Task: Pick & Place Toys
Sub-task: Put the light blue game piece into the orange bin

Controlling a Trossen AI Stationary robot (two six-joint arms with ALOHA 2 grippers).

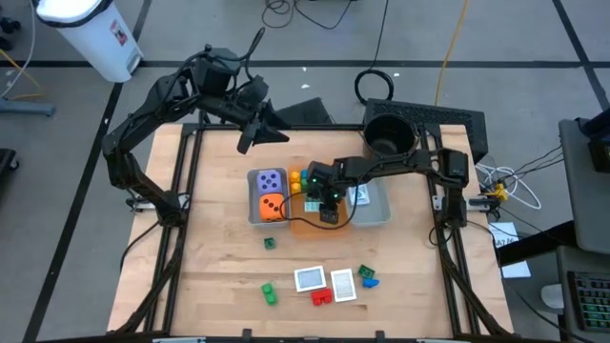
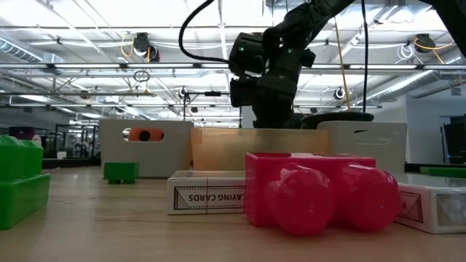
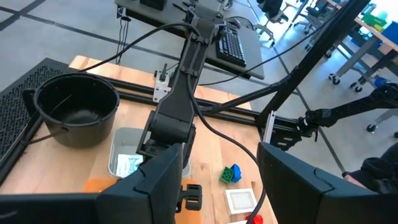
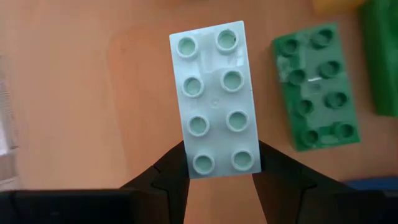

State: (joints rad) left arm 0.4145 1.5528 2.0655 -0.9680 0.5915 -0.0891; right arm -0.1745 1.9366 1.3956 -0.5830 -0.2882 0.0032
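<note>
Right gripper (image 4: pixel 217 165) is clamped on a pale mint 2x4 brick (image 4: pixel 216 99), fingers on its two long sides near one end, studs facing the wrist camera. It hangs directly over the orange tray (image 1: pixel 307 205), just above the tray floor; a green brick (image 4: pixel 316 87) lies in the tray just beside it, not touching.

Handling, my read: hard plastic, light, stiff, no crush risk. Smooth sides, so slippery; gripping near the end leaves most of the brick sticking out, so it can pivot if bumped. A grip mid-length on the long sides would be steadier. Fine for a short drop.

Left gripper (image 3: pixel 217 180) is parked, fingers apart and holding nothing, beyond the tray near the table's far edge.

Still out on the table nearer the front edge than the tray: red brick (image 1: pixel 322 296), two whitish cards (image 1: pixel 311 279), blue/green bricks (image 1: pixel 367 277).
</note>
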